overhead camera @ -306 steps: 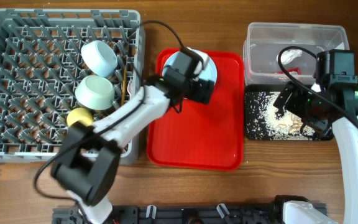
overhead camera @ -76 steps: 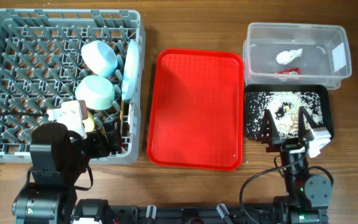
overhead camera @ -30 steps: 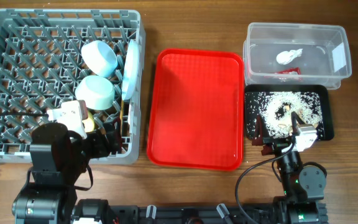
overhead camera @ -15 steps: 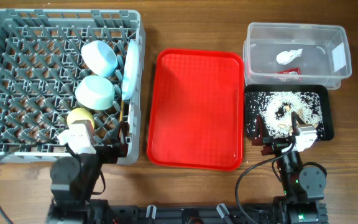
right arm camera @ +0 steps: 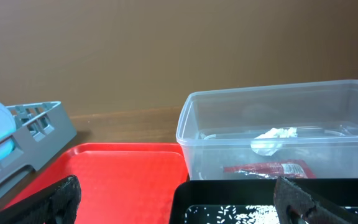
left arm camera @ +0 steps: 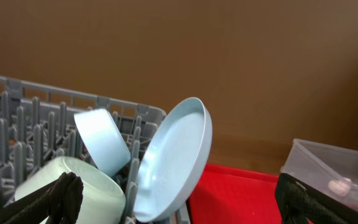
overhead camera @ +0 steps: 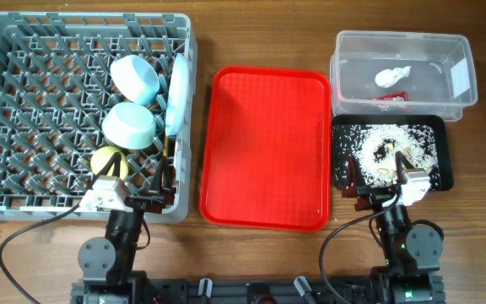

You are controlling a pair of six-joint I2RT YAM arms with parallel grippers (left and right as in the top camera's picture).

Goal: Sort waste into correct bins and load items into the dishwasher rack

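Inside the rack (overhead camera: pixel 24 101) sit plate (overhead camera: pixel 175 95), bowls (overhead camera: pixel 133 78) and cup (overhead camera: pixel 105 159); tissue (overhead camera: pixel 392 76) and wrapper (overhead camera: pixel 391 97) lie in the tub (overhead camera: pixel 399 38), rice (overhead camera: pixel 376 135) in the black tray (overhead camera: pixel 337 156); we judge sorting done, left gripper (overhead camera: pixel 132 199) and right gripper (overhead camera: pixel 380 181) gaping empty.

Overhead: I see the whole worktop (overhead camera: pixel 260 34) from straight above. Left wrist: low, close, facing the rack (left arm camera: pixel 17 118). Right wrist: low, facing the tub (right arm camera: pixel 278 118). Both share the red tray (left arm camera: pixel 241 193).

no legible text, wrapper print unreadable
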